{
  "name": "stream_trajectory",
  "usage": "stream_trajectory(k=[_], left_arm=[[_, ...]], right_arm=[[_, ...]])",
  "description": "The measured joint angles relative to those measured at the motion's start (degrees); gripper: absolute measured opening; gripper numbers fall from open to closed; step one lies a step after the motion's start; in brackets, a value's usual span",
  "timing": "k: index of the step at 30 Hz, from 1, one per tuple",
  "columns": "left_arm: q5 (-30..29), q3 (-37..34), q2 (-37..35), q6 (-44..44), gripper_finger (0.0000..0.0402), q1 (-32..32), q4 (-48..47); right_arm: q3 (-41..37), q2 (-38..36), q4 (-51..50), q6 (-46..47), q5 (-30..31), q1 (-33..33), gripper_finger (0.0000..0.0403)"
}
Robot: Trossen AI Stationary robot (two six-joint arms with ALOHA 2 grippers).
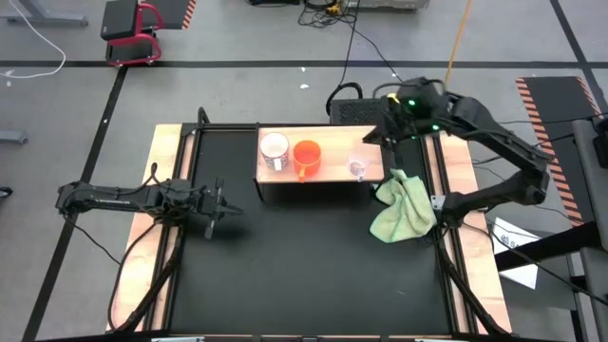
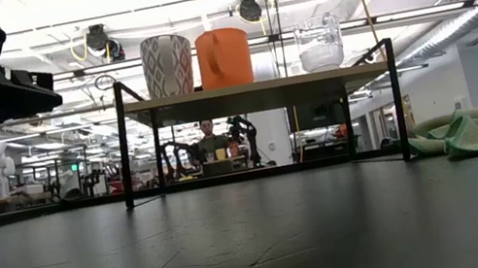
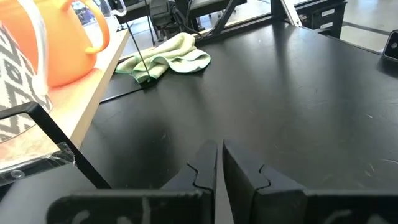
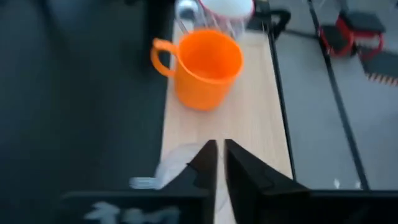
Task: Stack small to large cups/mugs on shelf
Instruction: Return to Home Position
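The light-wood shelf (image 1: pixel 328 173) stands at the table's far middle. On it, from left to right, stand the white patterned mug (image 1: pixel 274 149), the orange mug (image 1: pixel 306 158) and the clear glass cup (image 1: pixel 357 168), each upright on its base. My right gripper (image 4: pixel 217 155) is shut and empty. It hovers above the shelf's right end (image 1: pixel 389 133), well above the glass cup (image 2: pixel 319 44). My left gripper (image 3: pixel 219 163) is shut and empty, low over the table to the left of the shelf (image 1: pixel 221 207).
A yellow-green cloth (image 1: pixel 404 207) lies crumpled on the table by the shelf's right legs. Black mat (image 1: pixel 304 275) stretches in front of the shelf to the near edge. A person sits far behind the table (image 2: pixel 210 139).
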Motion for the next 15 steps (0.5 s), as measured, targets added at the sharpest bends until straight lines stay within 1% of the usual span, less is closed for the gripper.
stream_trajectory(k=[1,3,6,8,15], left_arm=[[0.0,0.0,0.0,0.2,0.0022,0.0,0.0],[0.5,0.0,0.0,1.0,0.0007,0.0,0.0],[0.4,0.0,0.0,1.1,0.0005,0.0,0.0],[0.0,0.0,0.0,1.4,0.0003,0.0,0.4],[-0.2,0.0,0.0,2.6,0.0002,0.0,2.1]], right_arm=[[0.0,-0.9,0.1,0.0,-0.2,0.7,0.0011],[0.0,-2.6,0.3,1.3,-0.5,2.2,0.0008],[-0.2,-4.5,0.4,2.2,-1.4,5.5,0.0002],[-1.1,-5.5,1.5,4.3,-1.5,8.1,0.0002],[-8.9,-9.9,6.1,9.4,-1.0,18.0,0.0]])
